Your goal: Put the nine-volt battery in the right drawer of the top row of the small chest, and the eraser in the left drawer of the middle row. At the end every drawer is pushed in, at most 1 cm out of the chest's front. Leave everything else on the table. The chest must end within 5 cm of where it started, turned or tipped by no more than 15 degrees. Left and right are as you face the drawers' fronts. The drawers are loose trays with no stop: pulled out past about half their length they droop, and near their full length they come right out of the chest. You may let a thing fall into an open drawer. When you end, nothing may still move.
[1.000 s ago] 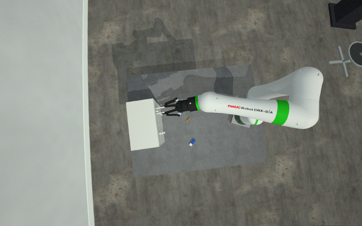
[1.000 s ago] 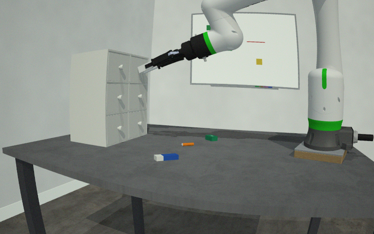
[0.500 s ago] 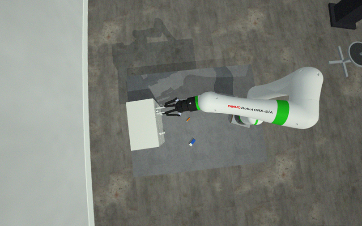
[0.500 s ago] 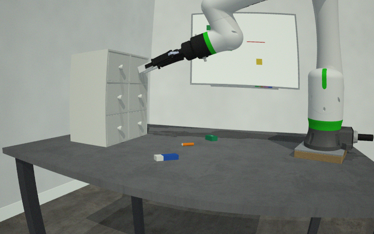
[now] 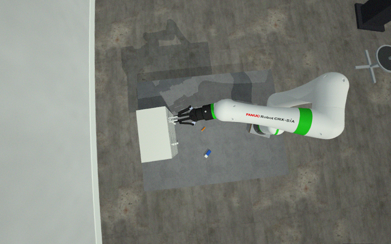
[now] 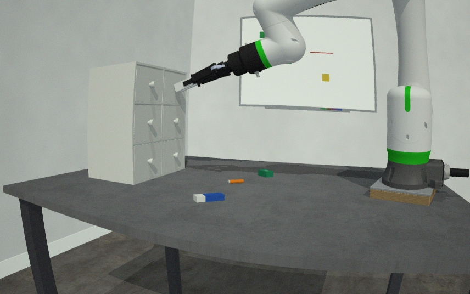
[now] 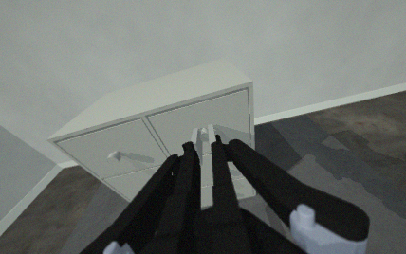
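The small white chest [image 5: 153, 134] [image 6: 111, 120] [image 7: 156, 95] stands at the table's left end, and all its drawers look pushed in. My gripper [image 5: 172, 119] [image 6: 182, 86] [image 7: 205, 134] reaches slanting downward at the right drawer of the top row [image 6: 171, 78] [image 7: 190, 118], with its white fingertips at the drawer front. The fingers are closed narrowly on that drawer's small knob. The blue and white eraser [image 5: 207, 153] [image 6: 208, 197] lies flat on the table in front of the chest. A small green block [image 6: 265, 173], which looks like the nine-volt battery, lies further back; the arm hides it in the overhead view.
An orange stick [image 5: 203, 128] [image 6: 235, 180] lies between the eraser and the green block. The robot's base [image 6: 402, 195] stands on a wooden plate at the right end of the grey table [image 6: 277, 225]. A wall with a whiteboard stands behind.
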Controlling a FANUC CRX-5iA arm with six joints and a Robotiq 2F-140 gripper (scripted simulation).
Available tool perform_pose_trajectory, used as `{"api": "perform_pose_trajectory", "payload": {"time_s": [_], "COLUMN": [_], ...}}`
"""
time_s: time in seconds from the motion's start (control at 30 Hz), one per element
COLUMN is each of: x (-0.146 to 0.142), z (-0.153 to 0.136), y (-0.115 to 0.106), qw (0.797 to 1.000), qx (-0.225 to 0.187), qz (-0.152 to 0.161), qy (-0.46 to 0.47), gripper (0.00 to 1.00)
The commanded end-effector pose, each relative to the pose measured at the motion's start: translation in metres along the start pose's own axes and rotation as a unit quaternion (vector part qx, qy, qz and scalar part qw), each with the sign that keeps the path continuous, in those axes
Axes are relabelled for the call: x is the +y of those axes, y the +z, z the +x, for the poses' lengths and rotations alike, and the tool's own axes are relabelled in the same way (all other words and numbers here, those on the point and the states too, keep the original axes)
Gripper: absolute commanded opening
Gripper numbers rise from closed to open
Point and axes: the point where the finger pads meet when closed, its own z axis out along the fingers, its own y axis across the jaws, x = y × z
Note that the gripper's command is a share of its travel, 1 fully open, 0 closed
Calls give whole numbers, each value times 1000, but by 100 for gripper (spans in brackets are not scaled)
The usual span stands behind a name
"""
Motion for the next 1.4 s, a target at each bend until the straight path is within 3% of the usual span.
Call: {"api": "perform_pose_trajectory", "payload": {"time_s": [0.0, 1.37], "x": [0, 0], "z": [0, -4], "y": [0, -13], "qw": [1000, 1000], "qx": [0, 0], "qz": [0, 0], "qy": [0, 0], "gripper": [8, 8]}}
